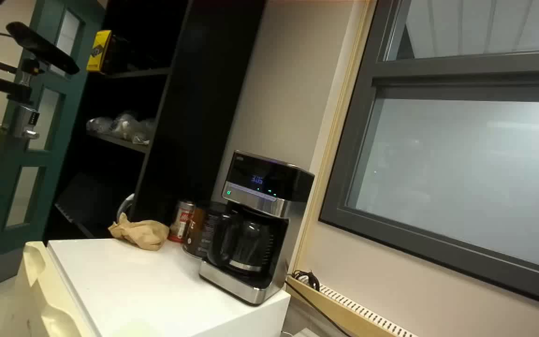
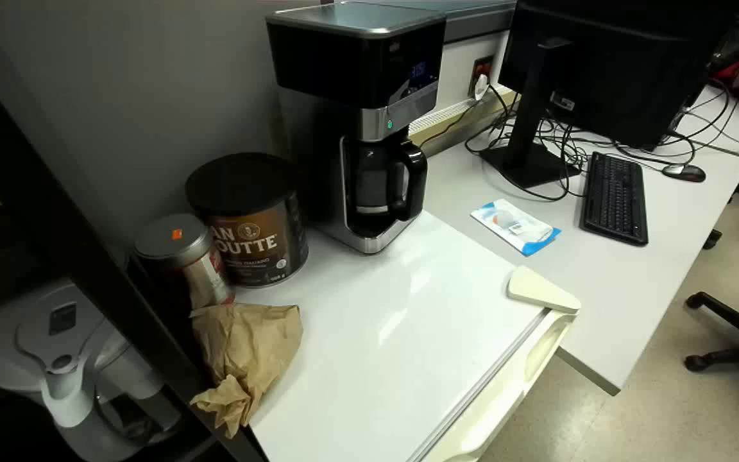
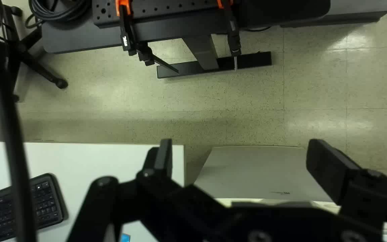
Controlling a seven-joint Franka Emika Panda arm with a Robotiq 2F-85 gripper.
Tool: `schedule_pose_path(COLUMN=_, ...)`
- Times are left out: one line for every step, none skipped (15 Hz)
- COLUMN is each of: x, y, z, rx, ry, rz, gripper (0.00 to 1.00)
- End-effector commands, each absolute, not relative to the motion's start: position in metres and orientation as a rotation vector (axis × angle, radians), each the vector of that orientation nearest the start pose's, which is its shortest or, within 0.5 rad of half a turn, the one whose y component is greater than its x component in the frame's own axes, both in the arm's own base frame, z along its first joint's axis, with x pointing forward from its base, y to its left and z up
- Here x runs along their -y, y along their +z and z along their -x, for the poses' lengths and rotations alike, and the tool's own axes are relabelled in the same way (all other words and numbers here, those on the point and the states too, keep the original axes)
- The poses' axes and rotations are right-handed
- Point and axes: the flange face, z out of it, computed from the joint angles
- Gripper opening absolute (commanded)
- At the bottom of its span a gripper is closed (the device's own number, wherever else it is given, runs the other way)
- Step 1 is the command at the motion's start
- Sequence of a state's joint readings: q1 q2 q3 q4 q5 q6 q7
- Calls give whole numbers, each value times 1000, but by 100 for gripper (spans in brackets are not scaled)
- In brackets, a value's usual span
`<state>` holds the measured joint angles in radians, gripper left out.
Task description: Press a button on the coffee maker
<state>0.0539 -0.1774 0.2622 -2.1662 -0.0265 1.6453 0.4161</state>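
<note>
Pincer [image 3: 240, 156], black and two-fingered, is spread wide. Well apart from it, a boxy black-and-silver coffee maker [image 2: 366, 122] with dark glass carafe [image 2: 373, 178] is seen.

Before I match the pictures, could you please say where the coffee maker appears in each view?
In an exterior view, the coffee maker is at lower centre.
In an exterior view, the coffee maker is at upper centre.
In the wrist view, it does not appear.
Shared landmark in both exterior views: the crumpled brown paper, pictured left of it.
</note>
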Motion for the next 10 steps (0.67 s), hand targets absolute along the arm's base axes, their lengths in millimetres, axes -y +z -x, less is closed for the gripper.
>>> schedule_pose_path(x=-143, y=445, z=-435, rx=-173, ry=502, rz=3289, gripper=100)
schedule_pose_path(x=-143, y=445, z=-435, rx=-173, ry=502, rz=3289, gripper=100)
schedule_pose_path(x=-143, y=445, z=-435, rx=-173, ry=502, rz=3289, gripper=100)
schedule_pose_path(x=-143, y=445, z=-435, rx=-173, ry=502, rz=3289, gripper=100)
schedule_pose_path(x=-143, y=445, z=-435, rx=-173, ry=501, rz=3289, gripper=100)
schedule_pose_path(x=-143, y=445, z=-435, rx=-173, ry=501, rz=3289, gripper=100)
schedule_pose_path(x=-141, y=445, z=-436, rx=-174, ry=505, rz=3289, gripper=100)
schedule_pose_path(x=-138, y=445, z=-440, rx=-175, ry=485, rz=3296, gripper=100)
schedule_pose_path(x=-134, y=446, z=-444, rx=-167, ry=454, rz=3302, gripper=100)
schedule_pose_path(x=-129, y=446, z=-449, rx=-158, ry=426, rz=3321, gripper=100)
